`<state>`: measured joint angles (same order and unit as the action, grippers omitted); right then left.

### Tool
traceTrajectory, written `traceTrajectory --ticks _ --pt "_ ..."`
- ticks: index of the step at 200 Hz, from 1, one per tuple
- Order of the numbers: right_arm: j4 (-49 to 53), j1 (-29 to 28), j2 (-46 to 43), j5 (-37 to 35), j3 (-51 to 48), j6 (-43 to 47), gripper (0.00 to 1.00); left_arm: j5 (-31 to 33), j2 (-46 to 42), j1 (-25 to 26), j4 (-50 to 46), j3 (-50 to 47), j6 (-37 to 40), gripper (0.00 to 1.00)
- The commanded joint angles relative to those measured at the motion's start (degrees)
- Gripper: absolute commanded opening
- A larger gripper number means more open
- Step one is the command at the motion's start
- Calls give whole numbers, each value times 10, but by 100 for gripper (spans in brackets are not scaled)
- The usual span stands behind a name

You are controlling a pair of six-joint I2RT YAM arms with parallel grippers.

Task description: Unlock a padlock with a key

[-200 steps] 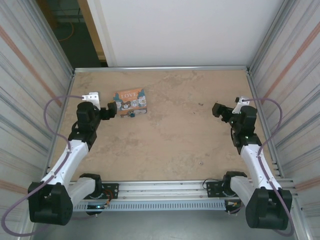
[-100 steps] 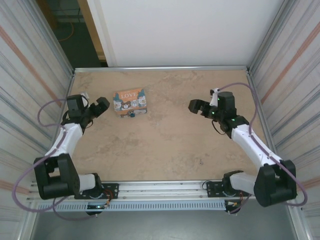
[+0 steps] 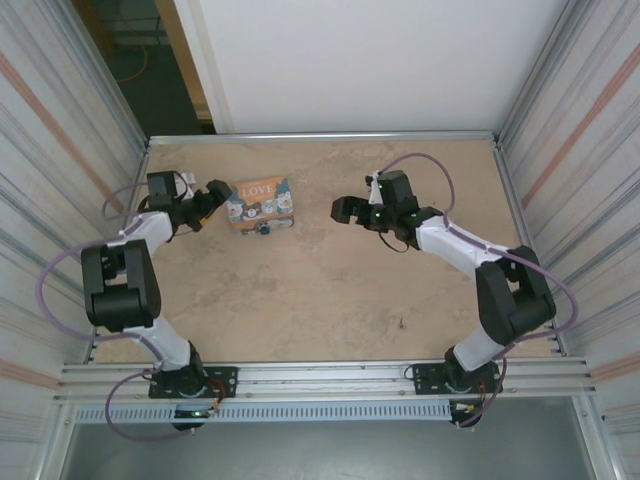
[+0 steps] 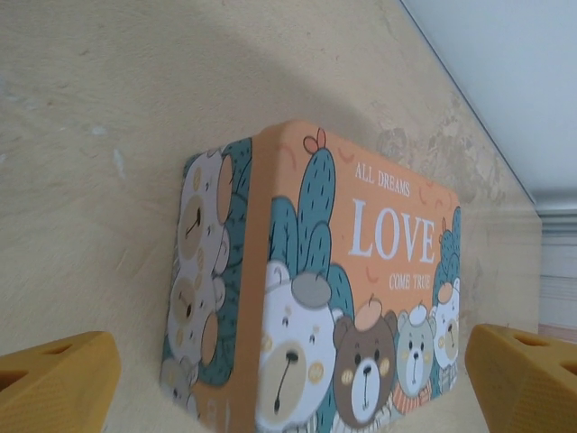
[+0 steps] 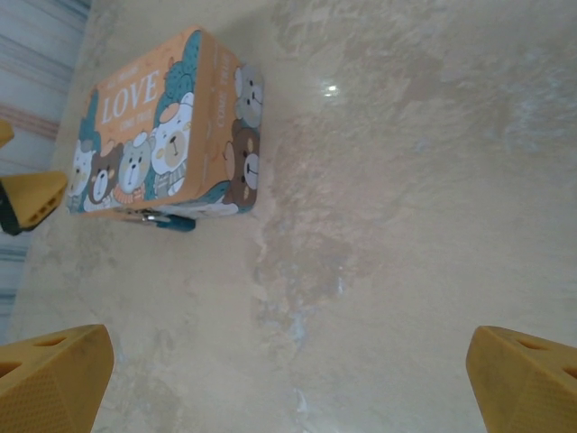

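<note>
Top external view has my two arms reaching out over a beige, mottled, stone-look worktop (image 3: 330, 290) with faint darker blotches and a slight sheen. Ribbed grey metal side walls (image 3: 60, 150) with thin orange stripes shut it in on the left and right, a plain white back panel (image 3: 370, 60) closes the far end, and a silvery slotted rail (image 3: 330, 375) runs along the near edge, where my bases are bolted. A dark opening (image 3: 130, 60) shows past the far left corner.

An orange-sided picture box (image 3: 261, 203) printed with cartoon bears, cactus shapes and the word "LOVE" lies on the far left part of the worktop. The tiny blue-teal padlock (image 3: 264, 229) with its small silvery part hangs on the box's near long side, about midway along it. Through the right wrist camera the padlock (image 5: 171, 221) sits right at the lower edge of the box (image 5: 162, 144).

My left claw (image 3: 218, 200) hovers just beside the box's left end. Its yellow fingertips (image 4: 54, 379) are spread wide at the frame's edges, and the box (image 4: 352, 298) fills the space between them. My right claw (image 3: 341, 210) hangs well apart from the box, off to its right. It is also spread wide, its yellow fingertips (image 5: 50, 379) framing bare worktop.
</note>
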<state>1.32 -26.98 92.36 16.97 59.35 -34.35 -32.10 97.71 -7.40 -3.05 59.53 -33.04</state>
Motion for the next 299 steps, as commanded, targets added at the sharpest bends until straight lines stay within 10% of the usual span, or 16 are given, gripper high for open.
traceTrajectory --ticks 1,118,299 --pt "-31 -11 27 18 30 -22 99 -20 37 14 -11 44 30 98" --pt "24 -2 25 18 36 21 99 -27 190 70 -107 198 146 63" --pt "424 55 -239 -108 -41 2 89 -37 270 248 -185 331 221 68"
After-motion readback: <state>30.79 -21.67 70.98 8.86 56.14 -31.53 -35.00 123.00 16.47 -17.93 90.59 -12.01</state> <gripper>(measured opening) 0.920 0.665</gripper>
